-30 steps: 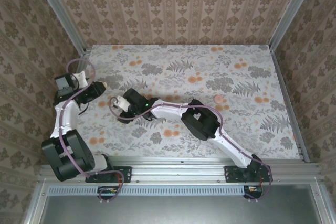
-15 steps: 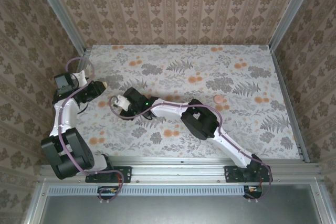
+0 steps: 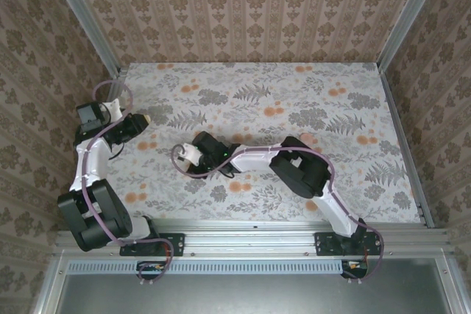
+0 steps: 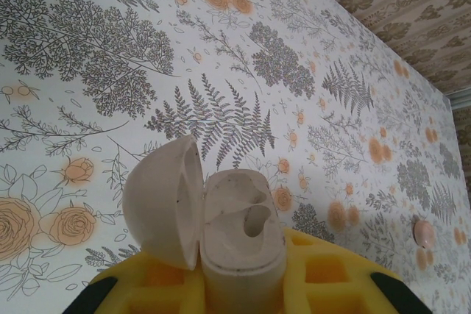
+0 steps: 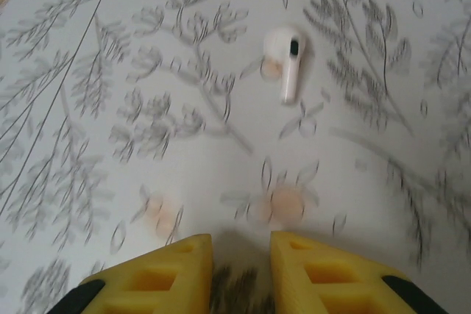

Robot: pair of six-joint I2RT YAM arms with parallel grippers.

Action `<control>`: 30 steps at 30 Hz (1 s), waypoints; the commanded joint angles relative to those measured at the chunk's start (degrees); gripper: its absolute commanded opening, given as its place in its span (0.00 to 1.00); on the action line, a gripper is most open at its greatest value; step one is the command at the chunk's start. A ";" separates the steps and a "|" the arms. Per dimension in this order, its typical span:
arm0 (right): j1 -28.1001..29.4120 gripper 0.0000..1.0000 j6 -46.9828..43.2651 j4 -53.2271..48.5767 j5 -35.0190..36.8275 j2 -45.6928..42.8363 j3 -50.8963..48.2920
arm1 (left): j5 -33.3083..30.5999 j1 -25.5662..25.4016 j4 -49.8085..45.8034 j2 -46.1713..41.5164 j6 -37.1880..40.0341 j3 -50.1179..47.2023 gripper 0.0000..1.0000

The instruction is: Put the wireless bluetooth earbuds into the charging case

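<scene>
The white charging case (image 4: 243,215) stands upright with its lid swung open to the left and both sockets empty. My left gripper (image 4: 243,270) is shut on its lower body with yellow fingers (image 4: 346,277); it sits at the table's left edge (image 3: 141,120). One white earbud (image 5: 285,62) lies flat on the flowered table, well ahead of my right gripper (image 5: 241,244). The right jaws stand a narrow gap apart with nothing between them. From above, the right gripper (image 3: 188,155) is near the table's middle left.
A small pinkish round object (image 4: 425,232) lies far off to the right on the table (image 3: 250,93), beside the right arm's elbow (image 3: 305,138). Patterned walls and metal rails enclose the table on three sides.
My right arm has pulled back to the right and toward the near edge, and its jaws have narrowed. The left gripper and case have stayed put.
</scene>
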 commanded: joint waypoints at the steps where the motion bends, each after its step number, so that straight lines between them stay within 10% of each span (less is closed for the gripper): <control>1: 0.04 0.28 1.76 -0.80 1.84 -4.66 -6.76 | -0.06 -0.74 -1.44 -0.14 0.23 -0.14 0.13; 16: -0.22 0.52 -5.70 3.40 -1.94 1.86 1.96 | 0.72 -0.39 -0.93 0.05 -0.17 -0.30 0.13; 30: -0.44 0.54 -4.27 -4.30 -5.80 14.14 20.56 | 3.31 1.44 -0.14 2.90 -0.21 0.11 0.14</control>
